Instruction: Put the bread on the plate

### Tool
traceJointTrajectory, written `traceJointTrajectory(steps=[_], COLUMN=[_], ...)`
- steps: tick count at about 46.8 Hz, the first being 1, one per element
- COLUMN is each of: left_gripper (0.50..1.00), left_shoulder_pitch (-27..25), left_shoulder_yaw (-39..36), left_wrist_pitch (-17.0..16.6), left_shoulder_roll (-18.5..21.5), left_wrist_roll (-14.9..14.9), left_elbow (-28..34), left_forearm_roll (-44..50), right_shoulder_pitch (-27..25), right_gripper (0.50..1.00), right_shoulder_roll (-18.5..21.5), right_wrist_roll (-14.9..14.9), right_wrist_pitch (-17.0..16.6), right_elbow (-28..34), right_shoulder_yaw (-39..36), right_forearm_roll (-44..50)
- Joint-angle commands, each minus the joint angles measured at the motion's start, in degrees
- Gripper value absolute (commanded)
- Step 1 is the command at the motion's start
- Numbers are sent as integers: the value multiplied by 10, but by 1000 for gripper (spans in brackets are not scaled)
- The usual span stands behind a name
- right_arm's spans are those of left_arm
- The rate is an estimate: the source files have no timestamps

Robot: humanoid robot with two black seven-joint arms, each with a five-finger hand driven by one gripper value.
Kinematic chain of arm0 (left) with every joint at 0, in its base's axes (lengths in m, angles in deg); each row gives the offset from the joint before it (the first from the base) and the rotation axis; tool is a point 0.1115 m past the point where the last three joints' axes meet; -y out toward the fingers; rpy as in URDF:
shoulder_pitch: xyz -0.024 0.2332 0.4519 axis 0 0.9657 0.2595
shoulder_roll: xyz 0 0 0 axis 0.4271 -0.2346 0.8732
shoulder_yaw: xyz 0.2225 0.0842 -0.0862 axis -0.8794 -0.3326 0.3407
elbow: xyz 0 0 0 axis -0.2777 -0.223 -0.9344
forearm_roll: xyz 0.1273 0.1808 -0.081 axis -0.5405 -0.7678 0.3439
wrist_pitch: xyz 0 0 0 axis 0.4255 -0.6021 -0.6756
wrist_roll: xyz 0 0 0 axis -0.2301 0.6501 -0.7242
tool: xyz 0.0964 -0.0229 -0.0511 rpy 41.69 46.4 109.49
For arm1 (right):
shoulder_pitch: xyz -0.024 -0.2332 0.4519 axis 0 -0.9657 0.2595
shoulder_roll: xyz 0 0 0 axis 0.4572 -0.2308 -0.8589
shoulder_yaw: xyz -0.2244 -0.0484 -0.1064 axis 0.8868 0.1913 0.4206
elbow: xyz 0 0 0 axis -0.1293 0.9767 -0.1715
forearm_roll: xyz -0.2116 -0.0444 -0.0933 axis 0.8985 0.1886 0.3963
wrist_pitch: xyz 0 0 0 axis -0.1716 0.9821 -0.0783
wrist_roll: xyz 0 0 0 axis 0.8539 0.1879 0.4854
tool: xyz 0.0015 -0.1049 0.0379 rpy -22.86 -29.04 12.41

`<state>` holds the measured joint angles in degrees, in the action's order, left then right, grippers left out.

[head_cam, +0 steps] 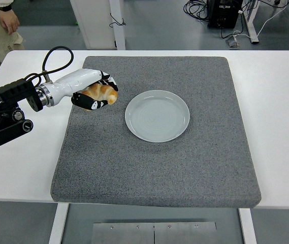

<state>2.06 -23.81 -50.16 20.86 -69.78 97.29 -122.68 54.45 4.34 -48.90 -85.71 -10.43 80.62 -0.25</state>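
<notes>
my left robot hand [96, 95] is clenched around the bread [102, 93], fingers wrapped over and under it, holding it above the grey mat [154, 168] just left of the plate [157, 115]. the plate lies bare. my worry is the grip: the bread looks soft and rounded, so it could slip or squash during the carry, or land on the rim and roll off.

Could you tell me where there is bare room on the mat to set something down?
The mat is bare right of the plate and along its near edge. The plate is empty too. Only the far-left corner is crowded, where the left hand holds the bread.
</notes>
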Motion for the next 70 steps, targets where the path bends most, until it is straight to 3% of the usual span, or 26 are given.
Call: traceJointTrajectory(steps=[1,17,25,37,48,70], left_gripper=[500,500,500,500,500,500], left_shoulder_pitch=[-19,-141,-198,-237,-246,-238], left_shoulder_yaw=[-2,-6,-5,-6,-6,-8], left_wrist_pitch=[1,19,49,62,69,68], left_shoulder_roll=[1,23,22,12,-27,-142], left_wrist_roll=[1,1,0,0,0,-14], left_elbow=[0,1,1,1,1,0], left_forearm_roll=[0,-1,0,0,0,-3], right_shoulder_pitch=[0,0,0,0,0,0], right_gripper=[1000,1000,1000,1000,1000,1000], right_shoulder_roll=[0,0,0,0,0,0], right_wrist_roll=[0,0,0,0,0,0], right_wrist_pitch=[0,-1,-1,0,0,0], right_elbow=[0,0,0,0,0,0], right_shoulder_yaw=[0,0,0,0,0,0], right_forearm_roll=[0,0,0,0,0,0])
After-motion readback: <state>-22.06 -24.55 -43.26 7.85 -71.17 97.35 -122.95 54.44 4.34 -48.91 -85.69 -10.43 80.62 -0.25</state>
